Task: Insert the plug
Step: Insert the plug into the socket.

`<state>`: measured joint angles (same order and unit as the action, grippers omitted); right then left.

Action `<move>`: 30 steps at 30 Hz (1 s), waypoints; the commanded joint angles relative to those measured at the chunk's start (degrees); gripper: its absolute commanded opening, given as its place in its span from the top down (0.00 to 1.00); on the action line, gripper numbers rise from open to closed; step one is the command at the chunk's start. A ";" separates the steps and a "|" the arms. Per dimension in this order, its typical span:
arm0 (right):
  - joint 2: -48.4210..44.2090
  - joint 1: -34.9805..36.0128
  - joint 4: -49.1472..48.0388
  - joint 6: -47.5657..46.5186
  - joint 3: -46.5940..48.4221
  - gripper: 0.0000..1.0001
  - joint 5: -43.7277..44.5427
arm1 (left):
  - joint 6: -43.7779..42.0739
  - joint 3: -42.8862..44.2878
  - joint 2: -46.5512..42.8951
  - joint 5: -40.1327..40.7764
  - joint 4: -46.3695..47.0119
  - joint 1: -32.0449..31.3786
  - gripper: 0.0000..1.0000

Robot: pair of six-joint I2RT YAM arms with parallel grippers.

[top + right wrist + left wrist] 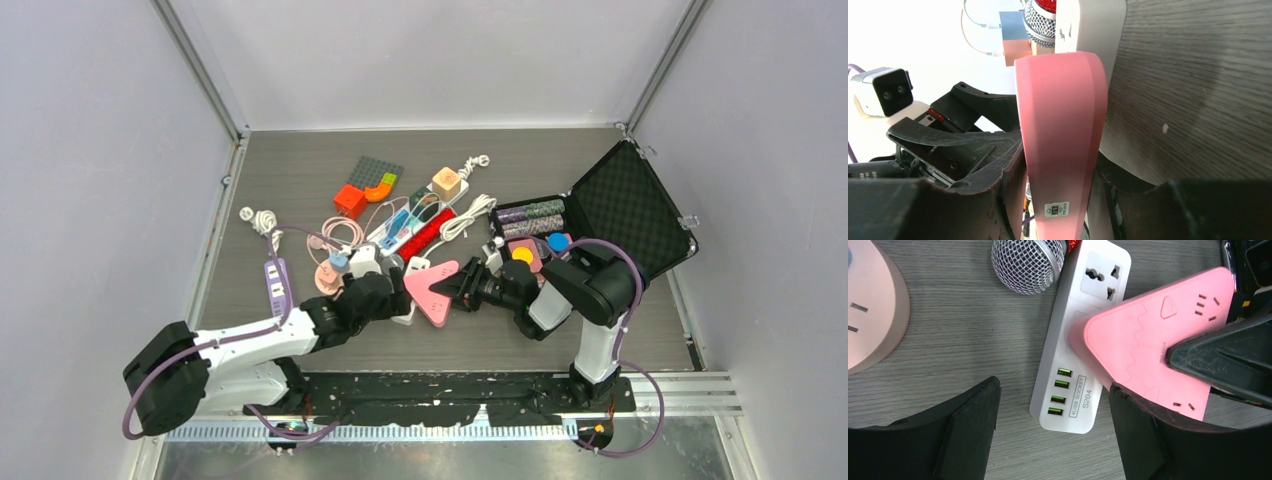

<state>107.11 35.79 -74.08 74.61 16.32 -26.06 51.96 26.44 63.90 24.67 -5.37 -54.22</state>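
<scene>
Right gripper [468, 287]: pinching the pink adapter [1148, 340] (held edge-on).
Left gripper [1053, 407]: spread, empty.
White strip [1070, 365]: beneath the adapter's corner, long axis running between the left fingers [973, 415].

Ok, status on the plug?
Left end effector open over white USB power strip. Right end effector shut on pink triangular socket block, overlapping the strip. Silver mesh microphone head beside strip's socket end.
</scene>
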 commanded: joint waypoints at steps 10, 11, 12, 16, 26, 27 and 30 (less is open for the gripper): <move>3.46 -0.23 27.55 -9.70 -0.80 0.54 8.59 | 1.26 1.34 2.83 -5.83 9.31 3.59 0.19; 3.11 -0.20 27.96 -10.20 -0.59 0.54 8.67 | 1.37 1.56 3.54 -6.24 9.35 3.87 0.19; 3.02 -0.24 28.69 -10.49 -0.46 0.53 8.73 | 1.46 1.80 4.23 -6.38 9.40 4.08 0.19; 3.18 -0.21 29.77 -11.21 0.10 0.53 8.50 | 2.48 1.28 5.27 -6.91 11.34 4.63 0.17; 3.37 -0.20 29.96 -11.88 0.32 0.56 8.38 | 0.95 -0.95 0.12 -7.29 16.12 4.82 0.15; 3.37 -0.20 29.96 -11.80 0.30 0.57 8.44 | 0.76 -1.46 -1.04 -7.00 16.42 4.82 0.17; 3.37 -0.26 29.84 -11.61 0.40 0.59 8.48 | 0.05 -1.67 -3.52 -6.30 16.27 4.82 0.29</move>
<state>106.00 35.16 -68.05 70.65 18.76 -26.04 52.16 24.03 64.34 17.50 1.15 -49.58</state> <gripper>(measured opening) 0.482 0.776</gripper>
